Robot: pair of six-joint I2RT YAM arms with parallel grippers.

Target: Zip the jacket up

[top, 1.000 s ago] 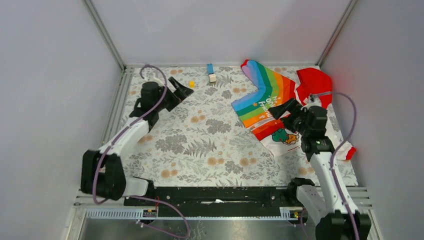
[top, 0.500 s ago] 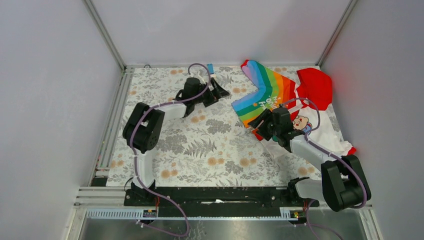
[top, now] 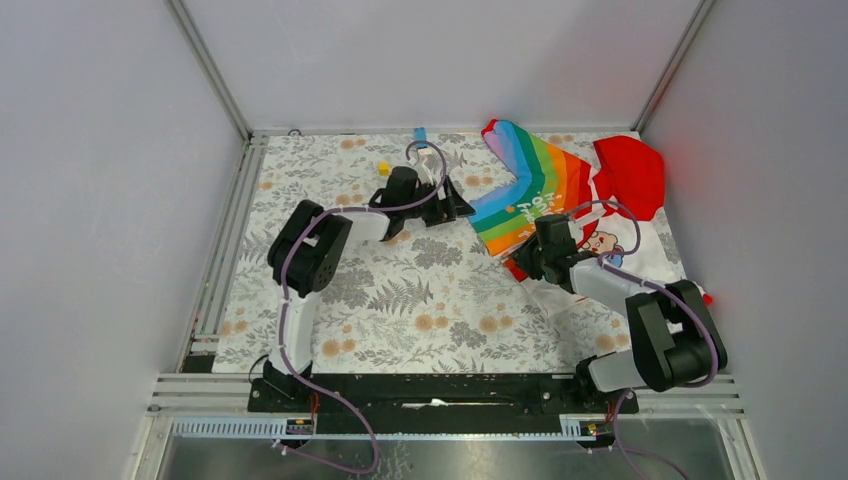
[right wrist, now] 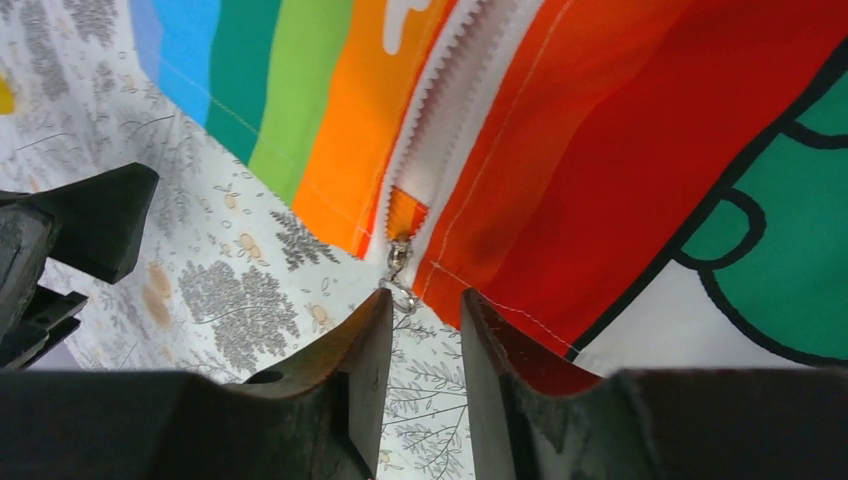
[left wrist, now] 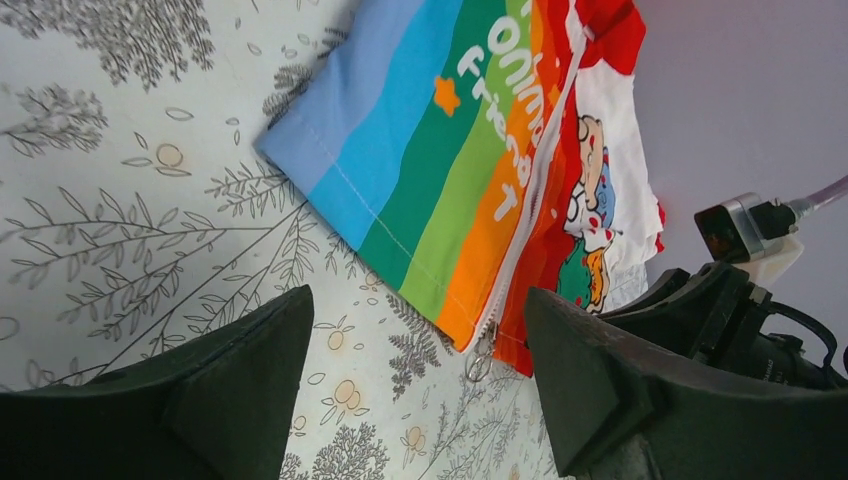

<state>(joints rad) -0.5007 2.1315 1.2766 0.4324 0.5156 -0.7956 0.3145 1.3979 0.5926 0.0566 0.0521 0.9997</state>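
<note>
Low, right hand [right wrist: 427, 300] at jacket [right wrist: 600, 150]

One jacket [top: 545, 180], one zipper pull [right wrist: 400, 262], two claws — left claw [left wrist: 415, 300], right claw [right wrist: 425, 300], one yellow bit [top: 383, 167], one blue block [top: 420, 135], one whitish block

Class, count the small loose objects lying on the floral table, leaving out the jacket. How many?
3: a blue block at the table's far edge, a whitish block just in front of it, and a small yellow piece nearer and left of it. More may be hidden under the jacket.
</note>
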